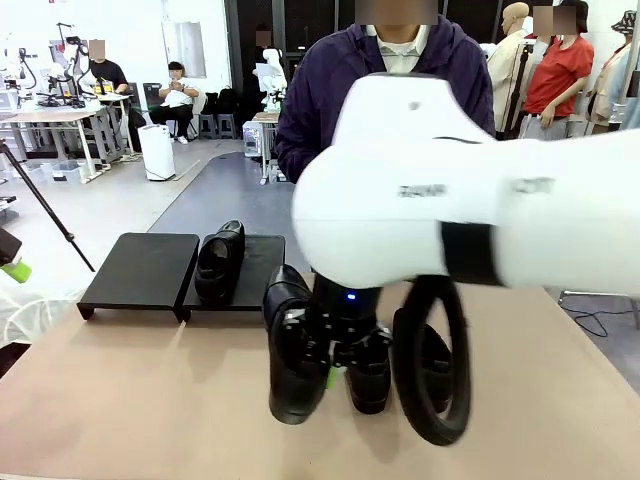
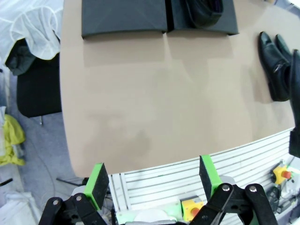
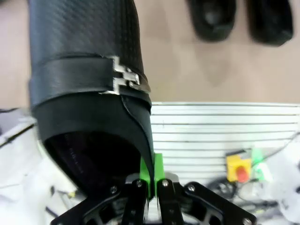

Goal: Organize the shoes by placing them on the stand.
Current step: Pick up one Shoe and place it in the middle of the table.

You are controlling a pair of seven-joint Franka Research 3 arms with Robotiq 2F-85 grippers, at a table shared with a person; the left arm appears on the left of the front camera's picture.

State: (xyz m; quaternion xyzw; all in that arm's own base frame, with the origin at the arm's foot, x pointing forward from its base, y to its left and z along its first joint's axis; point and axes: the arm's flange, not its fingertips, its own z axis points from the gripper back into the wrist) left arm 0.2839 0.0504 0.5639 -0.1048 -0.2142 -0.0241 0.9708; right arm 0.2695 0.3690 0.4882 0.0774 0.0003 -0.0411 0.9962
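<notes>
Starting at the left, the left arm's fingers (image 2: 99, 185) hang spread wide above the near edge of the desk (image 2: 140, 108), with nothing between their green pads. They seem parked there to stay clear while the other arm works.

Farther across the desk sits the stand (image 1: 140, 270). Its left platform is bare, and its right platform already carries the placed shoe (image 1: 220, 262), set lengthwise near that platform's left side.

Just right of the stand, the right arm reaches in from the right and across the middle, holding the lifted shoe (image 1: 290, 360) clear of the desk. The right arm's fingers (image 3: 152, 171) are pinched nearly together on the thin leather rim of the shoe's opening, one pad inside and one outside. The shoe hangs from that single edge with its buckled strap facing the wrist camera. The rim is probably gripped because it is the only part slim enough for so narrow a hold, and the glossy upper would likely slip. Held like this, the shoe could swing or tilt on the way to a platform.

Farther right, two shoes wait side by side on the desk below the arm, the nearer waiting shoe (image 3: 213, 18) and the farther waiting shoe (image 3: 269, 21). Counting the lifted one, three shoes are not yet on the stand.
</notes>
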